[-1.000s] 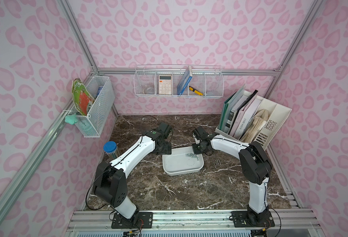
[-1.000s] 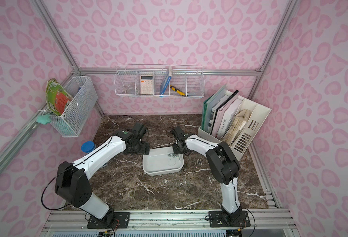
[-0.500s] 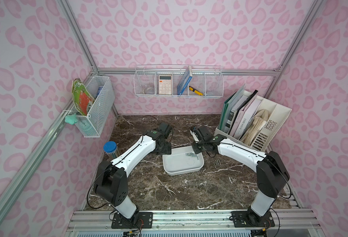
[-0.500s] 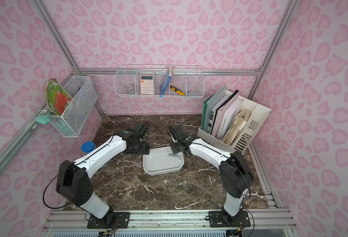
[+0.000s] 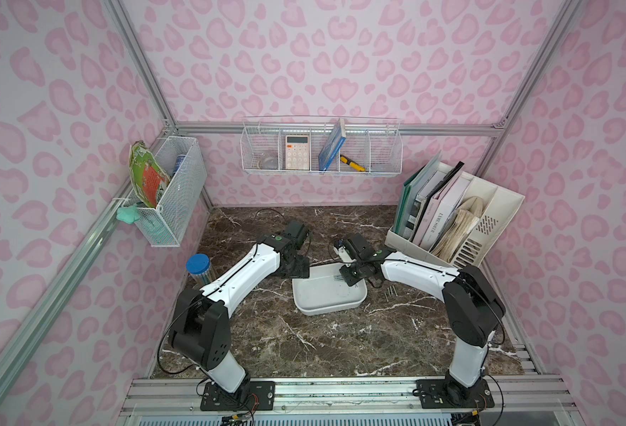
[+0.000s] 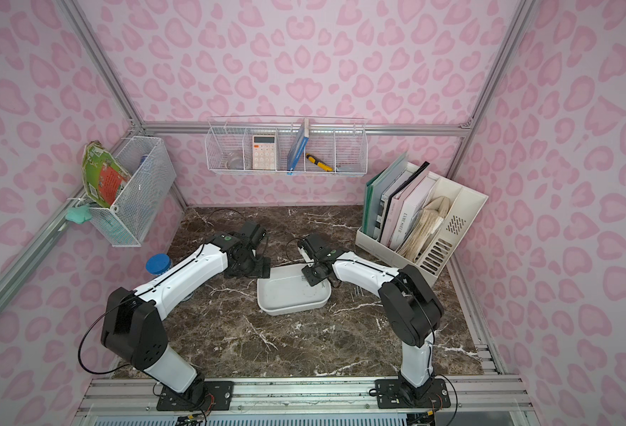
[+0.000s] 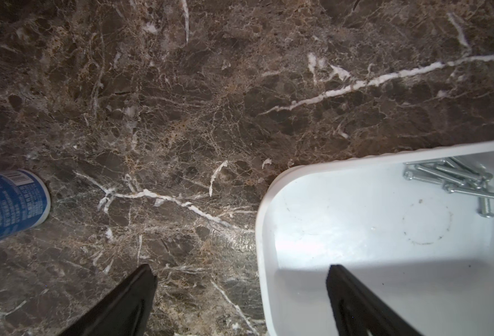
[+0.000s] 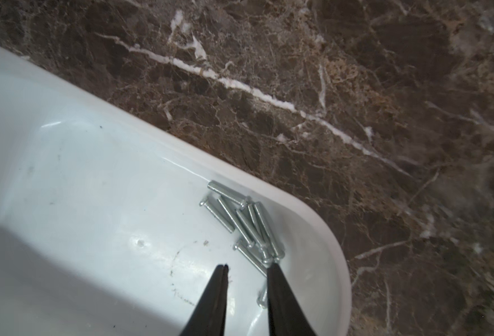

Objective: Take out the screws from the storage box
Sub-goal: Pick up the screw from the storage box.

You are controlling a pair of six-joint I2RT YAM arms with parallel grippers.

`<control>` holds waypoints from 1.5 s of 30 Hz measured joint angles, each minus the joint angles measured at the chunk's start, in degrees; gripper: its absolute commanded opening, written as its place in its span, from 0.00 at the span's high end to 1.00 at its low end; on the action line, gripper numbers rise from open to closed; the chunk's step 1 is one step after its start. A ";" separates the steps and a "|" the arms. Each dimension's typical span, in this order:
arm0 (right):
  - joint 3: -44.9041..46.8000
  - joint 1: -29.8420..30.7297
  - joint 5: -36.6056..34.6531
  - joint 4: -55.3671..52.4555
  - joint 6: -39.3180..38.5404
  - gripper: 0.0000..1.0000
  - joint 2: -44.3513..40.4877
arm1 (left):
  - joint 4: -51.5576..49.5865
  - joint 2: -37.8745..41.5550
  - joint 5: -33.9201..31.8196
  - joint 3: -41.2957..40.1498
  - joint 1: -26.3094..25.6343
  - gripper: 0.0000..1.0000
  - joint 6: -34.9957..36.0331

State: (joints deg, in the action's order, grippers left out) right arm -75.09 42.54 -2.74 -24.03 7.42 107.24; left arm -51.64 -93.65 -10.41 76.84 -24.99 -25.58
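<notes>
The storage box (image 5: 326, 300) (image 6: 289, 298) is a shallow white tray in the middle of the dark marble table. Several silver screws (image 8: 245, 224) (image 7: 455, 177) lie heaped in its back right corner. My right gripper (image 8: 247, 265) (image 5: 352, 278) reaches down over that corner, jaws a narrow gap apart. Both fingertips hover above the heap, and nothing is gripped. My left gripper (image 7: 240, 269) (image 5: 296, 267) is wide open well above the tray's back left corner, with one finger (image 7: 344, 288) over the tray and one over the table. A few more screws (image 5: 390, 293) (image 6: 357, 292) lie on the table right of the tray.
A blue-lidded jar (image 5: 197, 263) (image 7: 7, 203) stands left of the left arm. A cream file organiser (image 5: 459, 221) with books fills the back right corner. White wire baskets hang on the back wall (image 5: 320, 147) and the left wall (image 5: 167, 191).
My right gripper has risen a little and shifted slightly left over the tray's back right corner, its elbow swinging out and back. The left arm has stayed still.
</notes>
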 measured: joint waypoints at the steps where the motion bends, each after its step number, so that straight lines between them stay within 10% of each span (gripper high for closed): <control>1: -0.11 0.09 -0.02 0.00 -0.17 0.68 0.42 | 0.13 0.00 0.39 -0.02 0.35 0.03 -0.02; 45: -5.46 3.48 -10.05 -3.23 -5.64 0.75 10.01 | 0.98 -2.16 5.33 0.52 3.13 0.03 -1.25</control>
State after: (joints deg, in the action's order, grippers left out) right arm -80.55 46.02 -12.80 -27.27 1.78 117.25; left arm -50.65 -95.81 -5.08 77.36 -21.87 -26.83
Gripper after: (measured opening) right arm 0.260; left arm 0.969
